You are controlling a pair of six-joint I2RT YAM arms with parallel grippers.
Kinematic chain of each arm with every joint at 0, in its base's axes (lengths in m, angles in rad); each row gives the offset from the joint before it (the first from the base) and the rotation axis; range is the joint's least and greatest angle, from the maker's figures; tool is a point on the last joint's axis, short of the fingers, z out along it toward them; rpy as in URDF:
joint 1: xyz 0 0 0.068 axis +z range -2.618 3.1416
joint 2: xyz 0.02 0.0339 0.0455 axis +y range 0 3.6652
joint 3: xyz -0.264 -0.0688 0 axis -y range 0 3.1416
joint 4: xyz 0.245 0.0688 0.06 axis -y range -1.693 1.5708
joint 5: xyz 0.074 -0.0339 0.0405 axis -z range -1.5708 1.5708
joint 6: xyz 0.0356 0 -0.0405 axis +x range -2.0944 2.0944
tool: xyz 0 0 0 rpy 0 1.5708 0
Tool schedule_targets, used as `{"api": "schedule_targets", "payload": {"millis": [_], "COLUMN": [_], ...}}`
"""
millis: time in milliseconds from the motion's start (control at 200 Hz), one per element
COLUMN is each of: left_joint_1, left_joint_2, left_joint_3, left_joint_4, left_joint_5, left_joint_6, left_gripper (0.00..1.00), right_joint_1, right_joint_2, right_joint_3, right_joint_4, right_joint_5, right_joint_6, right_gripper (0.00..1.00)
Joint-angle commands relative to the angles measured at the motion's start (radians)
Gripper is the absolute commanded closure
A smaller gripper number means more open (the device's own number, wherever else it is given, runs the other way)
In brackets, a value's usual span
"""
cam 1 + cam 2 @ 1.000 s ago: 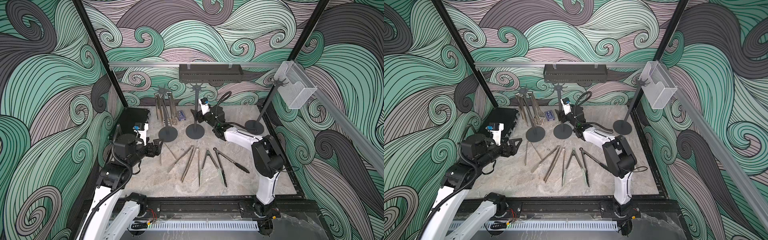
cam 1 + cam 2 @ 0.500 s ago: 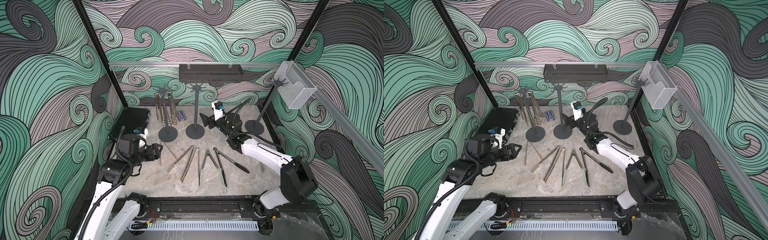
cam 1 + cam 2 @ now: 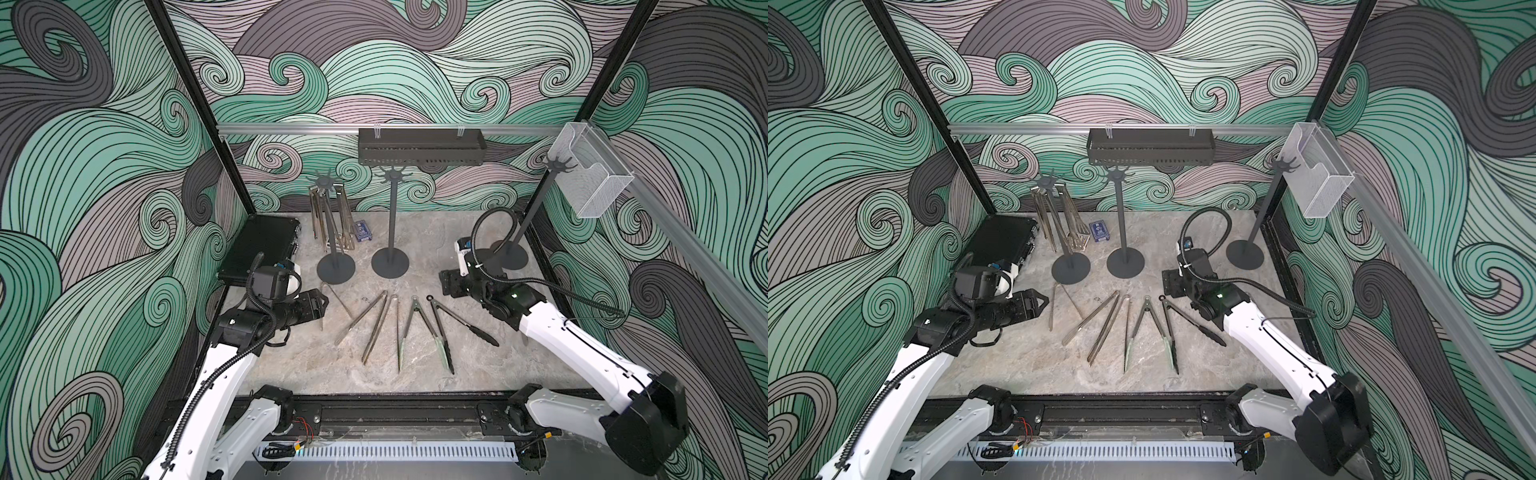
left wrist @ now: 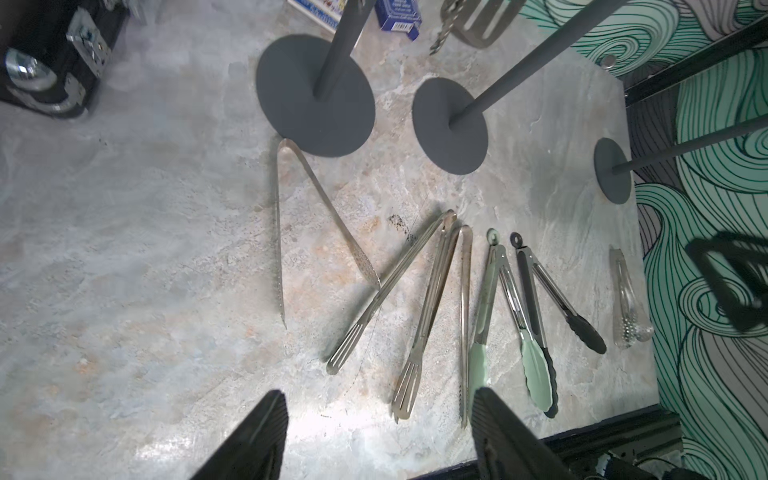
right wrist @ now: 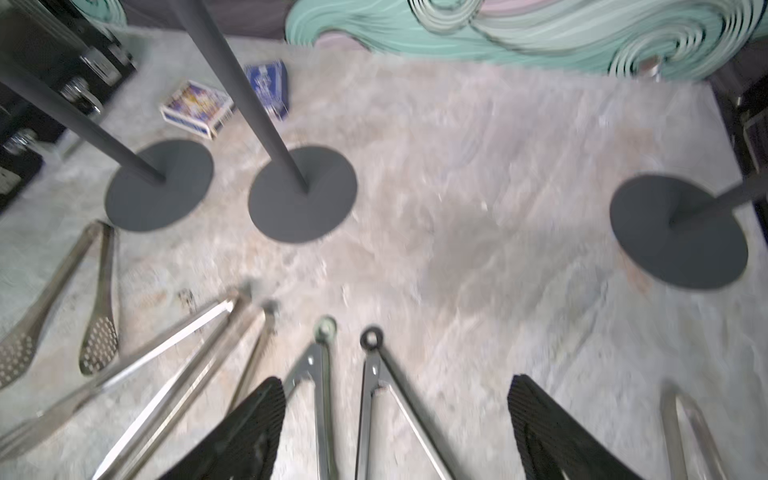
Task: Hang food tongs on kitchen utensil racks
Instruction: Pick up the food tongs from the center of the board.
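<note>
This is a robotics lab test cell, not a real kitchen. The marble-look tabletop is boxed in on three sides by wall panels printed with teal, grey and mauve waves, held between black frame posts. Along the tabletop's front edge runs a black mounting rail carrying a left arm and a right arm, white-shelled with exposed cables. Above the tabletop's far edge an aluminium rail bears a dark perforated shelf; a clear mesh basket hangs above its right side. On the tabletop stand staged props: kitchen utensil racks, food tongs, a black case and a blue card box.
</note>
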Motion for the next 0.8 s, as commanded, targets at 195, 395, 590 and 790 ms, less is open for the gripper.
{"api": "schedule_targets", "payload": {"millis": [195, 395, 590, 790], "left_joint_1": [0.005, 0.006, 0.007, 0.006], "left_joint_2": [0.306, 0.557, 0.649, 0.697], "left_joint_3": [-0.025, 0.002, -0.037, -0.072], "left_joint_4": [-0.001, 0.044, 0.170, 0.288], "left_joint_5": [-0.073, -0.137, -0.195, -0.193], "left_joint_6": [-0.076, -0.083, -0.097, -0.085], "left_gripper": [0.47, 0.52, 0.54, 0.58], "right_joint_1": [-0.003, -0.004, -0.007, -0.013], "right_joint_2": [-0.143, -0.175, -0.201, -0.203], "right_joint_3": [-0.106, -0.121, -0.129, -0.140], "right_joint_4": [-0.153, -0.141, -0.140, -0.135], "right_joint_5": [-0.056, -0.070, -0.073, -0.089], "right_joint_6": [0.100, 0.069, 0.041, 0.041], "right_gripper": [0.15, 0.15, 0.15, 0.14]}}
